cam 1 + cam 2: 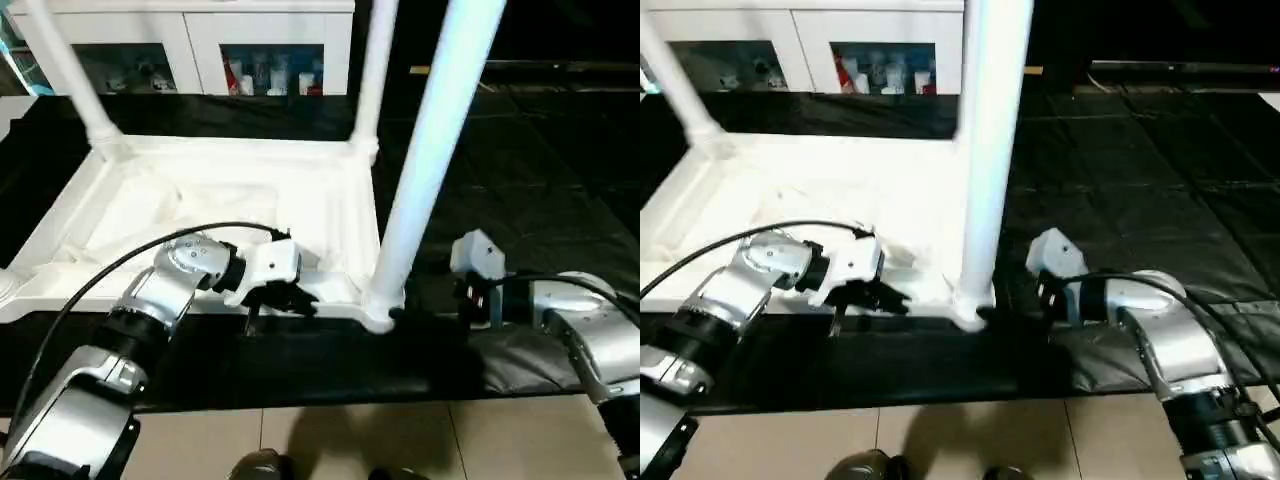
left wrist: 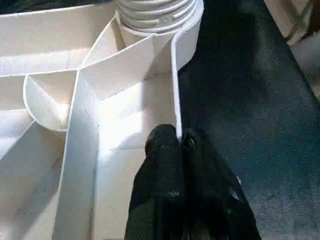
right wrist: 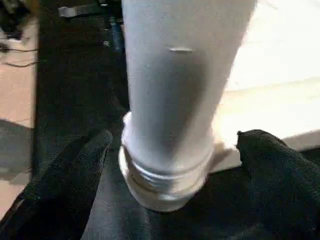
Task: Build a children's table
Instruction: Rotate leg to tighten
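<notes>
Your children's table lies upside down across the middle and left of the head view on a black mat, with three legs standing in its corner sockets. Your left end effector has its fingers pressed together on the thin rim wall of the top (just short of the threaded socket), low and centre-left in the frame. Your right end effector is spread wide, its fingers either side of the near leg base at lower centre, apart from it.
</notes>
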